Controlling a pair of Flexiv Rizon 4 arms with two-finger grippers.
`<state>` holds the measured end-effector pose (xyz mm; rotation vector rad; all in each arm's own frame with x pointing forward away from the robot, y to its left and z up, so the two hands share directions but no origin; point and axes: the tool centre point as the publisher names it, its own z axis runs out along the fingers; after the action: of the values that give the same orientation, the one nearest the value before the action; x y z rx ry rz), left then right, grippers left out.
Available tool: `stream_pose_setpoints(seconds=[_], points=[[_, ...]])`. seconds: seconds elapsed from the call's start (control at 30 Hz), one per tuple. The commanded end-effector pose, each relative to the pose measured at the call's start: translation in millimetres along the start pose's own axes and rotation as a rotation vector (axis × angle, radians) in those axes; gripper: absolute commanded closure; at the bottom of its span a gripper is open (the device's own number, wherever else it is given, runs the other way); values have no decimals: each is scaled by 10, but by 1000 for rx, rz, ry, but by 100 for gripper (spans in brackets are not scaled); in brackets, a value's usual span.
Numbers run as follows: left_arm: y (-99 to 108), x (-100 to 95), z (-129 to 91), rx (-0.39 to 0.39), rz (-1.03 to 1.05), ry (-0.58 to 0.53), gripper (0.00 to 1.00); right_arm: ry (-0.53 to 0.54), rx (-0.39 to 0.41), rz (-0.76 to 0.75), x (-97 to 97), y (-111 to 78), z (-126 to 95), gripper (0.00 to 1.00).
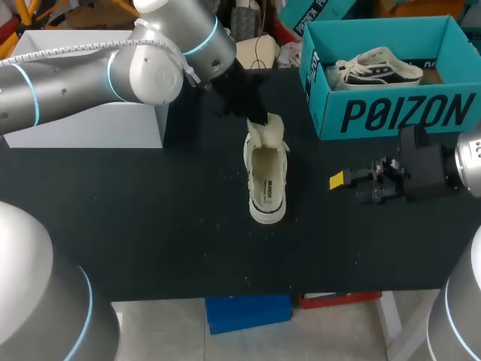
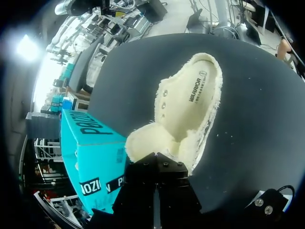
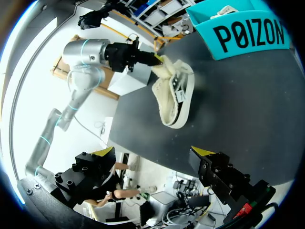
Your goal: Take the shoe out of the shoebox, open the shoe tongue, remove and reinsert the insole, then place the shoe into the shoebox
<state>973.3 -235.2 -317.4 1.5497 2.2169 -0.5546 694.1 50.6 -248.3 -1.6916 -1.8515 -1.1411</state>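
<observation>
Our left end effector (image 1: 259,119) has its fingers pressed together, pinching the shoe tongue (image 2: 145,143). The shoe (image 1: 267,180) lies on the desk (image 1: 150,226) directly ahead of it. Our right end effector (image 3: 152,152) is spread wide and touches nothing.

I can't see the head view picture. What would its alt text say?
A cream shoe lies on the black table, the left gripper at its tongue. The right gripper is open near a teal shoebox holding another shoe.
</observation>
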Motion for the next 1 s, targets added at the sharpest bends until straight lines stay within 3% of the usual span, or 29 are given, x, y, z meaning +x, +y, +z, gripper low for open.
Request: stream_pose_setpoints(seconds=[0.03, 0.27, 0.6, 0.83, 1.0], points=[[-3, -25, -143, -16, 14, -59, 100, -1, 2, 1, 4, 6, 1, 0], [133, -108, -310, -97, 7, -133, 100, -1, 2, 1, 4, 6, 1, 0], [524, 20, -37, -124, -71, -92, 100, -1, 2, 1, 4, 6, 1, 0], [550, 58, 274, 1, -54, -70, 100, -1, 2, 1, 4, 6, 1, 0], [502, 34, 459, 126, -63, -142, 100, -1, 2, 1, 4, 6, 1, 0]])
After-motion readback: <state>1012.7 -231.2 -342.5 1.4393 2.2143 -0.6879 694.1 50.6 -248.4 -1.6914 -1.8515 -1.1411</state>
